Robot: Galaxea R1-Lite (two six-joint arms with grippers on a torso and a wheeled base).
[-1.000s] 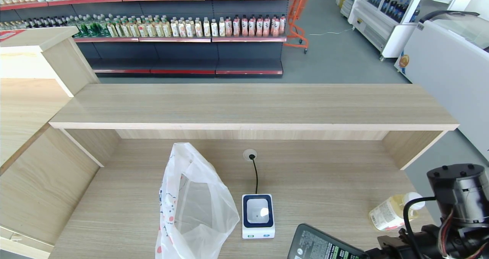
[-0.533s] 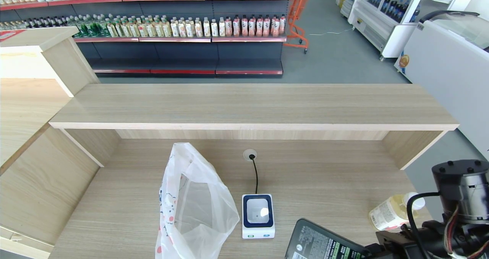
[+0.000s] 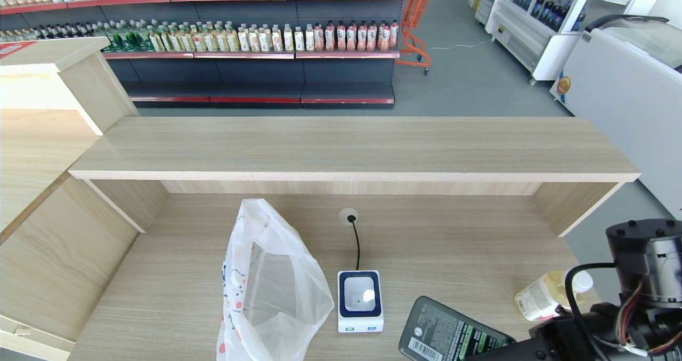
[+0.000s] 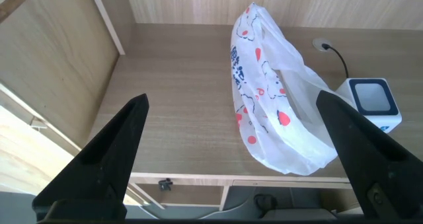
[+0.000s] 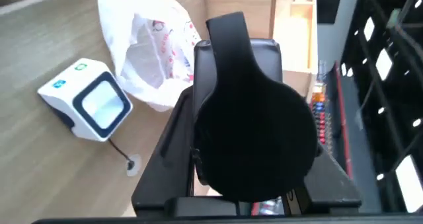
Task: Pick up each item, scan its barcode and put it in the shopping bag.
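Note:
My right gripper (image 3: 509, 344) is shut on one end of a flat black packet (image 3: 446, 330) with a white barcode label facing up. It holds the packet well above the desk, close to the right of the white and blue scanner (image 3: 360, 300). In the right wrist view the packet (image 5: 251, 135) is a dark shape, with the scanner (image 5: 89, 106) and the shopping bag (image 5: 153, 59) beyond it. The white shopping bag (image 3: 269, 289) with red prints stands open to the left of the scanner. My left gripper (image 4: 234, 161) hangs open in front of the desk, nothing between its fingers.
A yellowish bottle (image 3: 549, 294) with a white cap lies on the desk at the far right. The scanner's black cable (image 3: 356, 244) runs back to a hole in the desk. A raised counter ledge (image 3: 351, 148) borders the back and wooden walls close both sides.
The black packet has moved up and a little left toward the scanner, and its barcode label has come into sight. The right arm has shifted with it.

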